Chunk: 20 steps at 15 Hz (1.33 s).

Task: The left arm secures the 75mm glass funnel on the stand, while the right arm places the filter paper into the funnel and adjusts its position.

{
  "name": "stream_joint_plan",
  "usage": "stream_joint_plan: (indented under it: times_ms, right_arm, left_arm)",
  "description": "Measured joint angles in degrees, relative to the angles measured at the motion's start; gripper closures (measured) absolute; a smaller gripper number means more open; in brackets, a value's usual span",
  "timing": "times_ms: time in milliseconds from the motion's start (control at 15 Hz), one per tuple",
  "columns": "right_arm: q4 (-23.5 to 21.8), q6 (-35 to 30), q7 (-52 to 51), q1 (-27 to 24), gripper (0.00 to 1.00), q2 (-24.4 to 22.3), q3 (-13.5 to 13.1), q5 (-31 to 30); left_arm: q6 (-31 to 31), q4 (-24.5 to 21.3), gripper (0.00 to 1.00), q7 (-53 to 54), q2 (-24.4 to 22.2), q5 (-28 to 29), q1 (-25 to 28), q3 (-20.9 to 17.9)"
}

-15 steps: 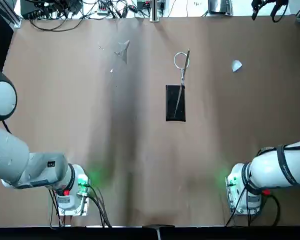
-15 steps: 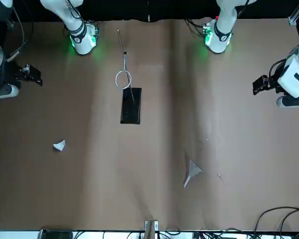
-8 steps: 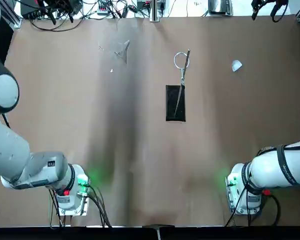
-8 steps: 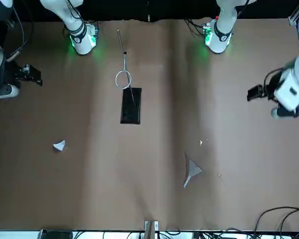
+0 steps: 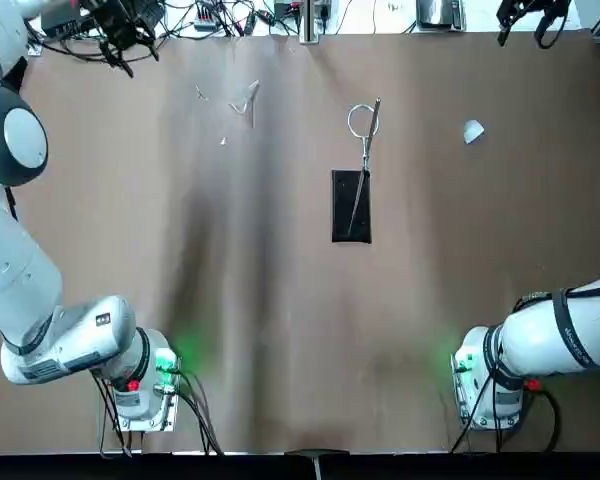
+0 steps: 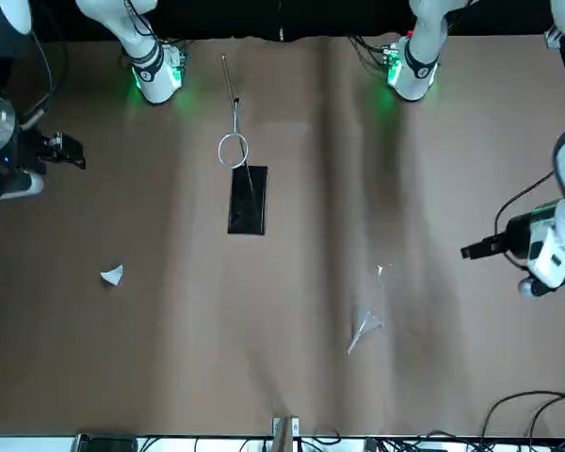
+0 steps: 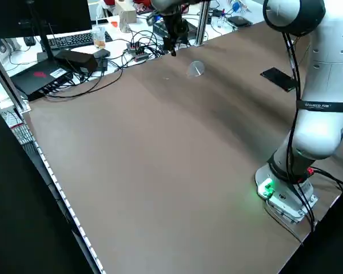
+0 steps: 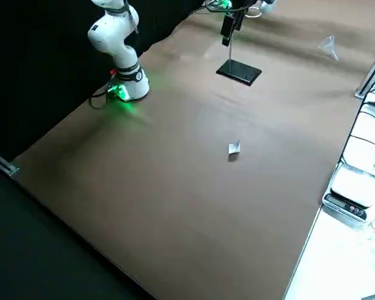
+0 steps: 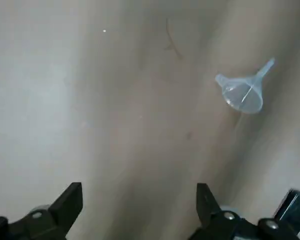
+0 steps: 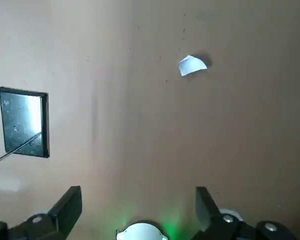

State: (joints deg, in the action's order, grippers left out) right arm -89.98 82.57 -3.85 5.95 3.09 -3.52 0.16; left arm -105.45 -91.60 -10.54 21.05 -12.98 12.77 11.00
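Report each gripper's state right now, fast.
Left gripper: open, holding nothing, above the table with the glass funnel ahead.
Right gripper: open, holding nothing, above the table, filter paper ahead.

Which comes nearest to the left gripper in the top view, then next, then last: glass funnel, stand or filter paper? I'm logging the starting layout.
From the left gripper, at the far left corner:
1. Glass funnel, lying on the left side.
2. Stand, mid-table.
3. Filter paper, on the right side.

Brown table (image 7: 160, 160) filling most of the frame; at upper left of the left side view, keyboard (image 7: 74, 40), tangled cables (image 7: 131, 54) and black box (image 7: 43, 74) beyond its edge.
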Motion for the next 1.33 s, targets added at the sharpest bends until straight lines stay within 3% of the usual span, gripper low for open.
stream_joint_plan:
  times_ms: [467,667,733,867,1133,1333]
  right_arm:
    - [-0.6,4.0,0.0,0.3,0.0,4.2,0.6,0.2]
    - [-1.3,4.0,0.0,0.3,0.0,5.7,0.6,0.3]
    - [-1.4,4.1,0.0,0.2,0.0,6.8,0.6,0.4]
    - [-1.4,4.0,0.5,-0.5,0.0,8.0,0.5,0.8]
    - [-1.6,3.8,1.0,-8.2,0.0,11.3,0.1,8.6]
    - [-1.6,3.6,1.0,-12.8,0.0,13.0,-0.1,10.1]
  left_arm:
    - [-30.1,-17.2,0.0,-10.0,0.4,-16.4,-1.7,4.5]
    - [-39.6,-19.9,0.0,-10.4,2.0,-27.9,-3.4,5.2]
    - [-49.4,-20.1,0.0,-12.1,4.5,-34.2,-7.6,5.3]
    - [-57.3,-19.3,0.0,-14.8,7.6,-38.5,-12.6,5.4]
    - [-59.6,-16.9,0.0,-16.7,11.7,-40.0,-14.9,5.3]
    - [-59.6,-16.0,0.0,-16.7,12.8,-40.0,-14.3,5.3]
